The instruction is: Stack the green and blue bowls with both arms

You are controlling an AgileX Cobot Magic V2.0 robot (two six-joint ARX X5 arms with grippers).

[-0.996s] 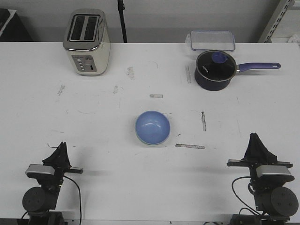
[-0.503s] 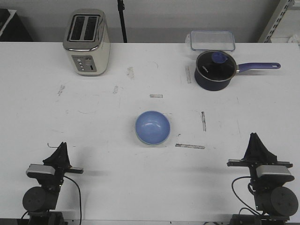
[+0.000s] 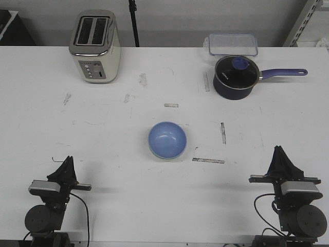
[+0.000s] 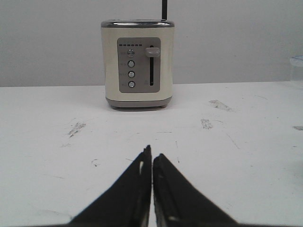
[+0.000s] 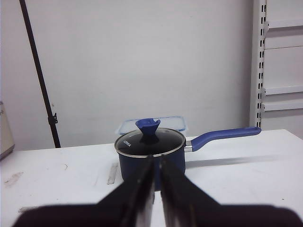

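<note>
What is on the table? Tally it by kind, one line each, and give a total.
Bowls: 2, the blue bowl sitting in the green bowl, of which only a thin rim shows
Toaster: 1
Saucepan with lid: 1
Clear container: 1
Total: 5
</note>
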